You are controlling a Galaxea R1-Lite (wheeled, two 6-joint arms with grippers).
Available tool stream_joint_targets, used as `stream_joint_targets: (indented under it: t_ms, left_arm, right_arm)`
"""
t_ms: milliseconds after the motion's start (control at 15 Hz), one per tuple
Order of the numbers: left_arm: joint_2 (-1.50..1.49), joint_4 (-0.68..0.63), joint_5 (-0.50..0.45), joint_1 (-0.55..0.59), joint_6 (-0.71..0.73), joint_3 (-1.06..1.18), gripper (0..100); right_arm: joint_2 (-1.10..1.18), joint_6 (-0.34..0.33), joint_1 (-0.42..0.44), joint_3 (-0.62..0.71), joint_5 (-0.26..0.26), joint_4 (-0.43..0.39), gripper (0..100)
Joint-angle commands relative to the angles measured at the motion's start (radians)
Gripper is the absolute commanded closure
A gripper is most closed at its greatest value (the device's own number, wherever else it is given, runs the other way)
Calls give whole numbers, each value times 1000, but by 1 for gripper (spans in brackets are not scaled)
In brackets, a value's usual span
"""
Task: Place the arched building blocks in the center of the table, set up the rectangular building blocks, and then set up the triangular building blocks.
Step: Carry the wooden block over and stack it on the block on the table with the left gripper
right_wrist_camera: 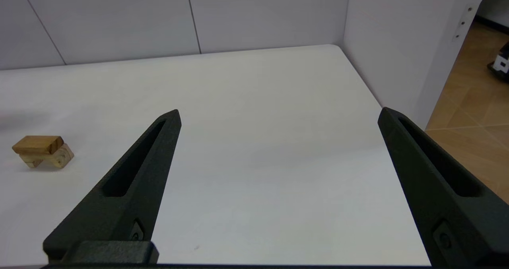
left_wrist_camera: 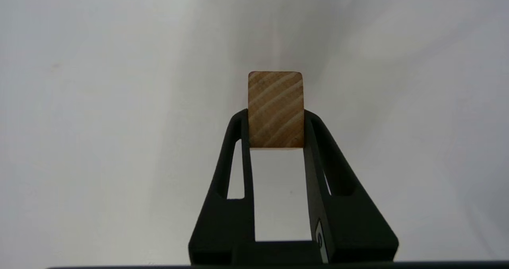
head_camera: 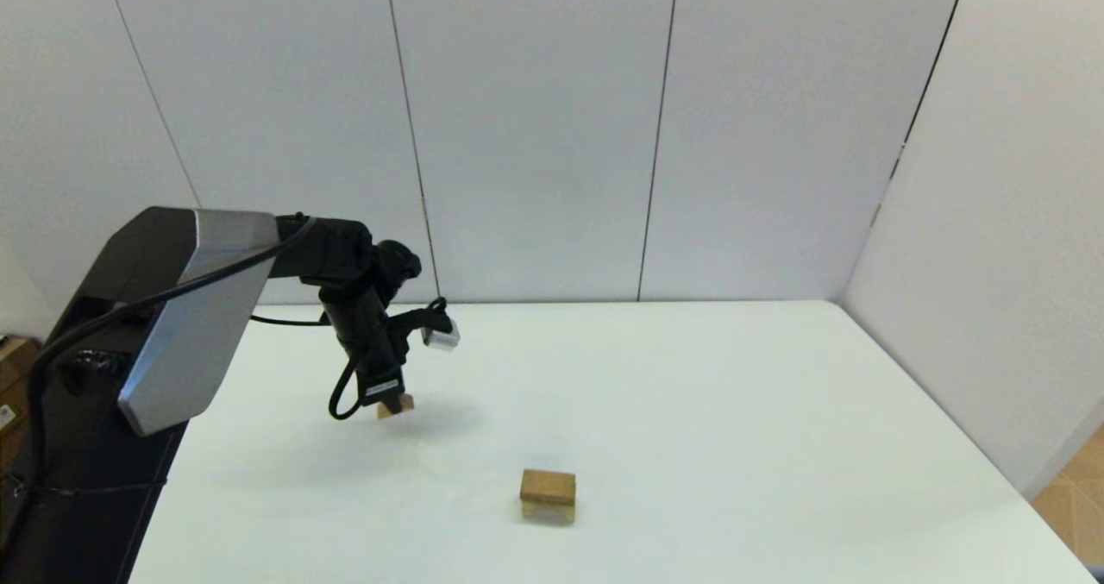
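The left gripper (left_wrist_camera: 276, 120) is clamped on the triangular block (left_wrist_camera: 275, 109), well apart from the arched block (head_camera: 548, 510).

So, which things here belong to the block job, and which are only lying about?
Job: arched block, rectangular block on it, triangular block in left gripper, table.
Not part: right gripper, parked, jaws open; wall panels.

The darker orange-tan rectangular block (right_wrist_camera: 37, 144) is lying flat on top of the light-tan arched block (right_wrist_camera: 49, 159), which is standing on its two legs near the middle of the white table (head_camera: 733, 411), while the small tan triangular block (left_wrist_camera: 275, 109) is sitting clamped between black fingers well apart from the stack.
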Motion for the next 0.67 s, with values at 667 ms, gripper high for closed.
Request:
stream_joint_targets:
  t_ms: [667]
  left_arm:
    - [-174, 88, -8, -341, 5, 1, 100]
  right_arm:
    - [0, 0, 0, 0, -1, 0, 0]
